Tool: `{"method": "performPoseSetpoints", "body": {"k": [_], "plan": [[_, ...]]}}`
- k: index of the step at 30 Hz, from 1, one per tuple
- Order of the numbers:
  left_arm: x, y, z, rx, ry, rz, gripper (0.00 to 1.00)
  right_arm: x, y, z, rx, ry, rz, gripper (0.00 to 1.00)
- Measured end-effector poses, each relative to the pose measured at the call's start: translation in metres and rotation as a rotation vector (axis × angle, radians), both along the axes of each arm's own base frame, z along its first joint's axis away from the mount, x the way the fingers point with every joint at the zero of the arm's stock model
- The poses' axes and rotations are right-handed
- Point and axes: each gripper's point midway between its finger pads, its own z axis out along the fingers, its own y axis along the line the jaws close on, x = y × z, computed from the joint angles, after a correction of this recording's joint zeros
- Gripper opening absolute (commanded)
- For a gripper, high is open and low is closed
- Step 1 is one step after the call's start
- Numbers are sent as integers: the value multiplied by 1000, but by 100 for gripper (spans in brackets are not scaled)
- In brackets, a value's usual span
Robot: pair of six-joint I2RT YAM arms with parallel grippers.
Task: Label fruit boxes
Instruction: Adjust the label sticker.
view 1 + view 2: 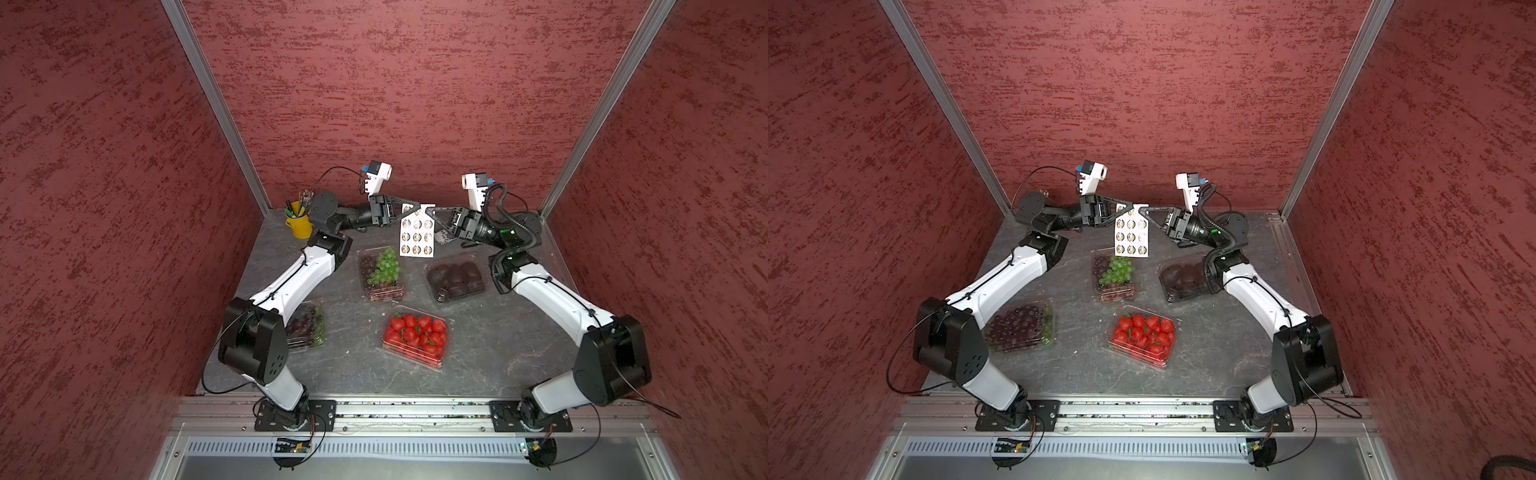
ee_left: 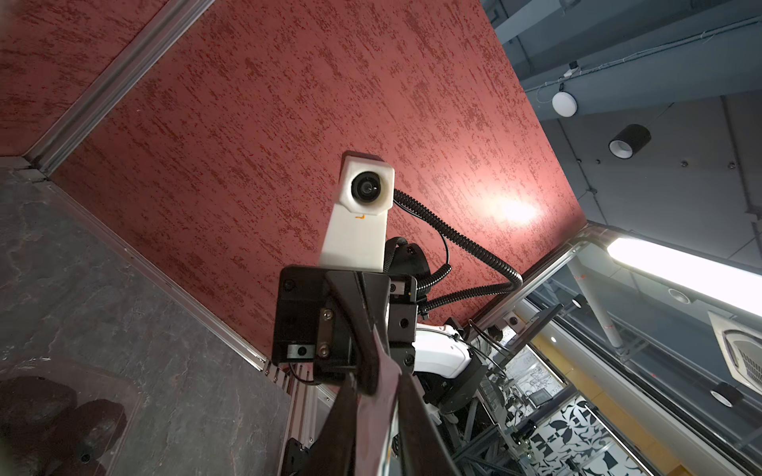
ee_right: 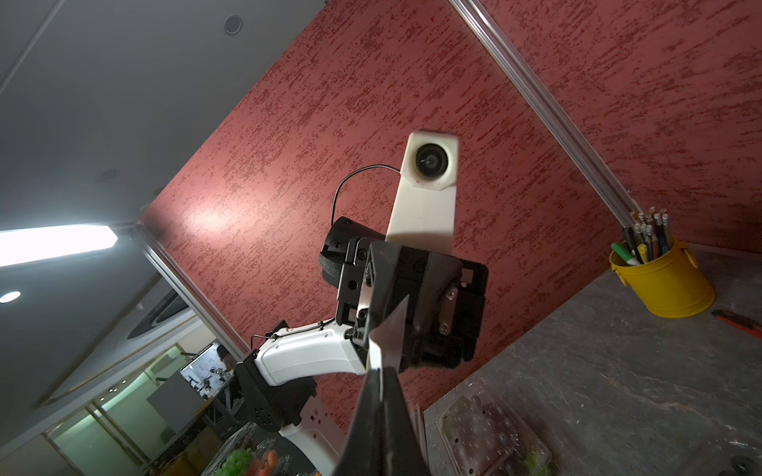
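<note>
Room lies open at the front edge of the table (image 1: pixel 353 379). Mid-table: strawberry box (image 1: pixel 415 336), mixed-grape box (image 1: pixel 381 272), dark-fruit box (image 1: pixel 456 276), dark-grape box (image 1: pixel 1021 326). Right gripper (image 1: pixel 431 210) pinches the sticker sheet (image 1: pixel 417 237); left gripper (image 1: pixel 417 206), I can't tell.

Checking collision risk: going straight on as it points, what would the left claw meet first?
The sticker sheet at its tips; just behind that, seemingly, the right claw facing it.
</note>
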Motion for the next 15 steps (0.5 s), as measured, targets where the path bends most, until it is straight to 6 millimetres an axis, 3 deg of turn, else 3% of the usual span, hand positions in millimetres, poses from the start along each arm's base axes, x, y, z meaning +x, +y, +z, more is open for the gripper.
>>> {"method": "performPoseSetpoints", "body": {"k": [2,6,10,15], "plan": [[4,4,-6,8,24,11,42,0,0,0,-1,-2,-1,0],[8,8,-15,30,53,34,49,4,0,0,-15,-6,-18,0],[10,16,-17,82,73,103,53,12,-1,-2,-47,4,-81,0],[0,27,-3,152,37,217,54,19,-10,2,-84,-3,-196,0]]}}
